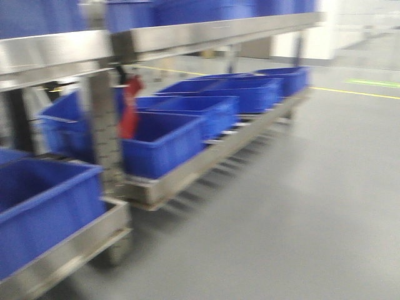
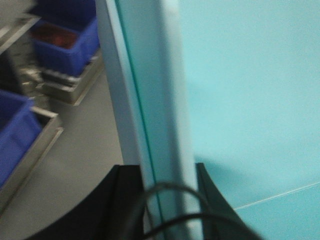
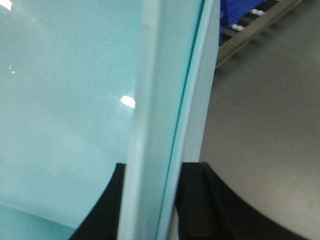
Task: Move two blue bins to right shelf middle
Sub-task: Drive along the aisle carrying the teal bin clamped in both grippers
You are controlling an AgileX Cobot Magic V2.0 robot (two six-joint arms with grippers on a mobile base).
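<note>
Clearly the load is shared between both arms. Off to the outer side of the left gripper (image 2: 167,197), dark blue crates (image 2: 65,47) sit on a steel rack (image 2: 35,142) across bare floor (image 2: 90,145). Its black fingers (image 2: 122,200) are pinched on the thick rim of the pale blue bins (image 2: 250,100), one finger outside the wall and one inside, a grip that probably keeps the wide tubs from tipping. A thin dark seam along that rim suggests one bin is nested in the other, so both would travel together. Inward of it spreads the smooth pale interior, reaching toward the right gripper (image 3: 150,200). That gripper is likewise clamped across the opposite rim, with the bins (image 3: 65,100) on its inner side and floor outside. Neither gripper shows in the smeared front view, where a steel shelf (image 1: 187,34) holds more crates.
</note>
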